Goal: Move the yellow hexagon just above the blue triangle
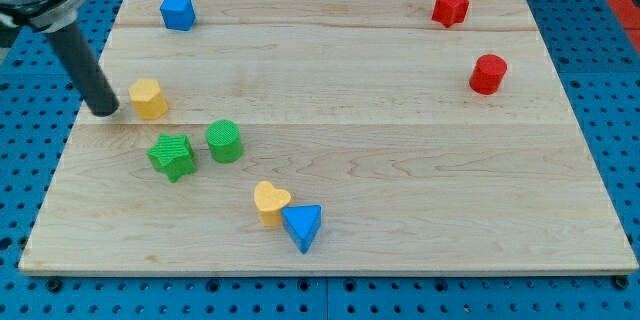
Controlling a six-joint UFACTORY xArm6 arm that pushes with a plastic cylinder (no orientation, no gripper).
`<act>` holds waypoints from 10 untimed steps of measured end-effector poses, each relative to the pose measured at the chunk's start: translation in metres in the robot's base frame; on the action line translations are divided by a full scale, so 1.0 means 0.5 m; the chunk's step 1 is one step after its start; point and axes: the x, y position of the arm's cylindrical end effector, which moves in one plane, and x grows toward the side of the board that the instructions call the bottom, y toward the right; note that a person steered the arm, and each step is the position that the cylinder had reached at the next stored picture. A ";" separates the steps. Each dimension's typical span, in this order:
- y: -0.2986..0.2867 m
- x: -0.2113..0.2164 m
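Nearest the camera, at the view's bottom, lies the blue triangle (302, 227), touching the yellow heart (270, 201) that sits just to its upper left.

Far from that pair, the yellow hexagon (148, 98) rests near the left edge of the wooden table (400, 160), well above and to the left of the blue triangle. My tip (104, 110) stands just beside the hexagon on its left; I cannot tell whether the two touch. The tool is a bare dark rod with nothing to clench or release, and it grasps nothing. It slants up toward the view's top left corner.

Below and to the right of the hexagon sit two green blocks close together: a green star (172, 155) and, just to its right, a green cylinder (224, 141). They lie between the hexagon and the heart-and-triangle pair.

A blue cube-like block (177, 11) sits near the table's top left. At the view's top right is a red star (451, 7), and below it to the right a red cylinder-like block (488, 74).
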 end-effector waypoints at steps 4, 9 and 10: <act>0.213 -0.031; 0.437 -0.031; 0.461 -0.074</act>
